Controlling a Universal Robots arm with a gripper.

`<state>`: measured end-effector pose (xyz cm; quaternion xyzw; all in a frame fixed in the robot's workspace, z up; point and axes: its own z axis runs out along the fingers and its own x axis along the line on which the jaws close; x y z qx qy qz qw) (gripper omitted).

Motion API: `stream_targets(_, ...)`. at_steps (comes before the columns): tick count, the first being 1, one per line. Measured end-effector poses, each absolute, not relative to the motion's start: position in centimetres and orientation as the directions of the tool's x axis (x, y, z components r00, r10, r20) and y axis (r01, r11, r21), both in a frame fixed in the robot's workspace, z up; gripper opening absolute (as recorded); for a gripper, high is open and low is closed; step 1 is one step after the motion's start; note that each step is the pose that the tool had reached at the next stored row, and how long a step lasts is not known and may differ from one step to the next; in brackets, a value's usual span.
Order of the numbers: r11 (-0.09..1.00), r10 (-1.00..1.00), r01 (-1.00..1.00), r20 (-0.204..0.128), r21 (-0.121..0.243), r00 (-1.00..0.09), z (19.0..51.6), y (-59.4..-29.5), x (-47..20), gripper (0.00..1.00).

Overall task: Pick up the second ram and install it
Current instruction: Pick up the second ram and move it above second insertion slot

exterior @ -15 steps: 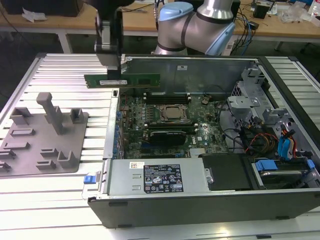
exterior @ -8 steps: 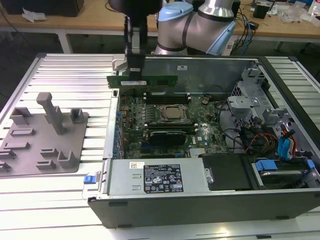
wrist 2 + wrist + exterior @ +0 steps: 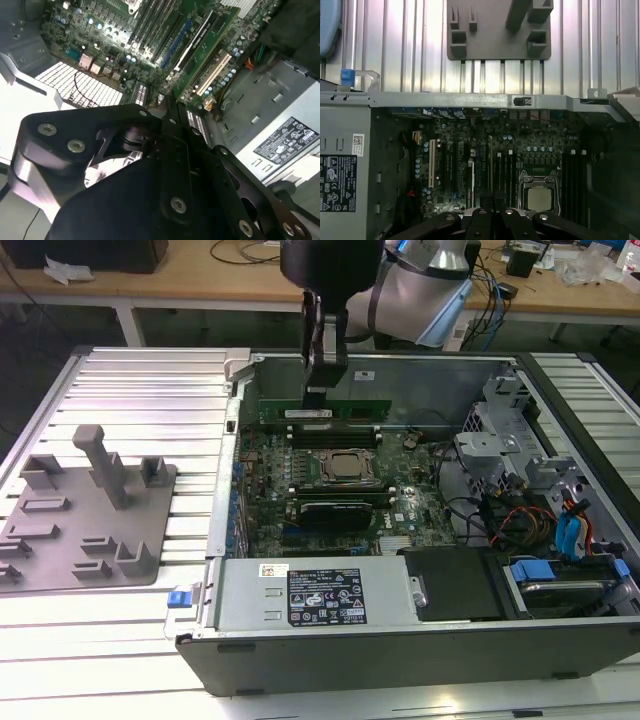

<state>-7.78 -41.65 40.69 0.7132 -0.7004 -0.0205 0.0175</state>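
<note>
- The gripper (image 3: 318,390) is above the far side of the motherboard, its fingers pinching the top edge of the second ram (image 3: 352,407).
- The second ram is held in the air above the far memory slots, just beyond the processor (image 3: 347,468).
- It is not seated yet.

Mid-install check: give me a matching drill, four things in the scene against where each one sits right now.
Things:
A. second ram
B. processor
C. grey fixture tray
D. power supply

Places:
1. on the ribbed table outside the case, exterior view's left
2. in its socket, mid-motherboard
3. clamped in the gripper, above the memory slots
4. along the case's edge nearest the exterior camera, label on top

Pairs: A-3, B-2, C-1, D-4
</note>
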Motion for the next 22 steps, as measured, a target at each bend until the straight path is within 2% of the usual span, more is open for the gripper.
stream_targets(5,-0.02,-1.0,-0.998,-0.005,0.054,0.02,39.0,-41.1,-7.2,0.09)
stream_targets(18,-0.02,-1.0,-0.998,-0.005,0.054,0.02,37.2,-40.6,-4.1,0.09)
stream_targets(22,-0.021,-1.0,-0.998,-0.005,0.054,0.02,36.3,-39.3,-4.0,0.09)
